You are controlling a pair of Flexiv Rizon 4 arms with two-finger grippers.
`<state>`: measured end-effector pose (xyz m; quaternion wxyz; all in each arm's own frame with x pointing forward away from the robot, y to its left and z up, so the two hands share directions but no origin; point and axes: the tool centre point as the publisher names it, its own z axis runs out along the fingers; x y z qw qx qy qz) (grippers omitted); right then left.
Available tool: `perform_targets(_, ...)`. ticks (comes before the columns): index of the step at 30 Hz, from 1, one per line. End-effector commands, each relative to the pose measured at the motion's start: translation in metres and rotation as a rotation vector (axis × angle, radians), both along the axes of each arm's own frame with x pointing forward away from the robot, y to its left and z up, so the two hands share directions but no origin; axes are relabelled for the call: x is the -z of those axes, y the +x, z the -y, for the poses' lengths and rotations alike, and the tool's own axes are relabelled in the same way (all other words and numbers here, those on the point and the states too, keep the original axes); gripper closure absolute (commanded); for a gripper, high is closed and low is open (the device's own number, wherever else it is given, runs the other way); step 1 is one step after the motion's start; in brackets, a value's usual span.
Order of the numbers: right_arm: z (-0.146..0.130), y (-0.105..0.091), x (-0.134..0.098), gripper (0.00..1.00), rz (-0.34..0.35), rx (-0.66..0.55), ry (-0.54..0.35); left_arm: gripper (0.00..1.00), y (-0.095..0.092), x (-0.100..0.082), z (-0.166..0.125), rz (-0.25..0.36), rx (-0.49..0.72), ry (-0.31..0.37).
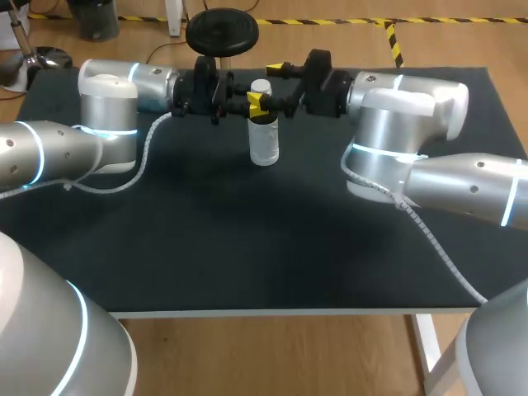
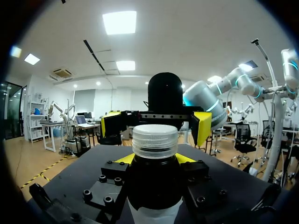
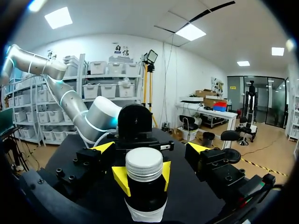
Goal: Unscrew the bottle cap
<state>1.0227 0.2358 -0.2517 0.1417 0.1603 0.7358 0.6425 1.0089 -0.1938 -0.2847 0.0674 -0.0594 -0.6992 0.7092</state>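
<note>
The black desk (image 1: 247, 247) carries one thing, a bottle (image 1: 264, 142), and everything else is placed from it. The bottle stands upright toward the far middle of the desk. It has a white-covered body and a dark neck.

The left arm (image 1: 107, 115) lies across the desk on the bottle's left side, with its wrist pointing at the bottle. The right arm (image 1: 396, 124) lies the same way on the bottle's right side. The two wrists face each other with the bottle between them.

The left claw (image 1: 257, 105) is clamped on the bottle. In the left wrist view its yellow fingertips (image 2: 122, 158) press against the dark shoulder from two sides, just under the cap. The right wrist view shows the same two yellow pads tight on either side of the neck.

The right claw (image 3: 152, 148) is spread wide. Its yellow fingertips (image 3: 198, 148) stand well apart on either side of the bottle's top and touch nothing. From the left wrist view this claw sits just beyond the bottle at cap height, with its two tips flanking the cap and a gap on each side.

The cap (image 1: 261, 87) is white and ribbed, and it sits on the bottle's neck above the left claw's grip.
</note>
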Motion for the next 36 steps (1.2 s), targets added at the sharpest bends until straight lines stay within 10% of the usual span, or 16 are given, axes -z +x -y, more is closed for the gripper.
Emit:
perform_targets(1,-0.0069,-0.0032,0.002,0.0,0.017,0.055,0.023,1.0,0.0013,0.0007,0.0008,0.0,0.002,-0.001)
perform_targets(36,-0.0093,-0.009,0.0,0.0,0.018,0.202,0.046,1.0,0.0013,0.0007,0.0008,0.0,0.002,-0.001)
